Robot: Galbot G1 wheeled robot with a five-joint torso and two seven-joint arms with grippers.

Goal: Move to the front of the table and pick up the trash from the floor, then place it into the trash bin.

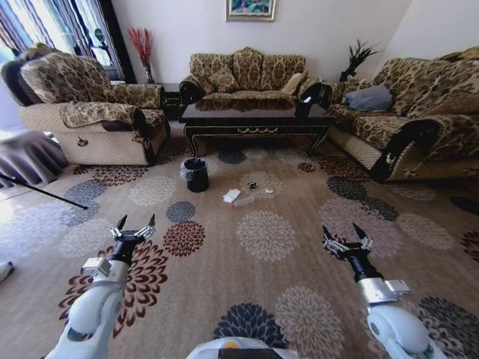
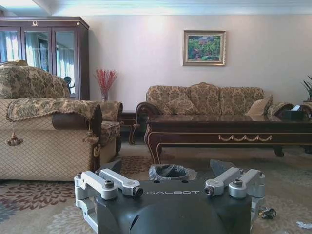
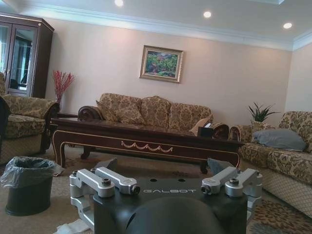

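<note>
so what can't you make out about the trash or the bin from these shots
- Trash, head view: too small to tell each piece's material.
- Trash bin, left wrist view: body hidden behind the left gripper; contents unseen.
- White scrap, right wrist view: partly hidden behind the right gripper.

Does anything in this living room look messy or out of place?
Yes: litter lies on the carpet in front of the coffee table, right of the black bin. There is crumpled white paper, a clear bottle, a dark wrapper and a tiny white scrap. Otherwise the room looks tidy.
</note>
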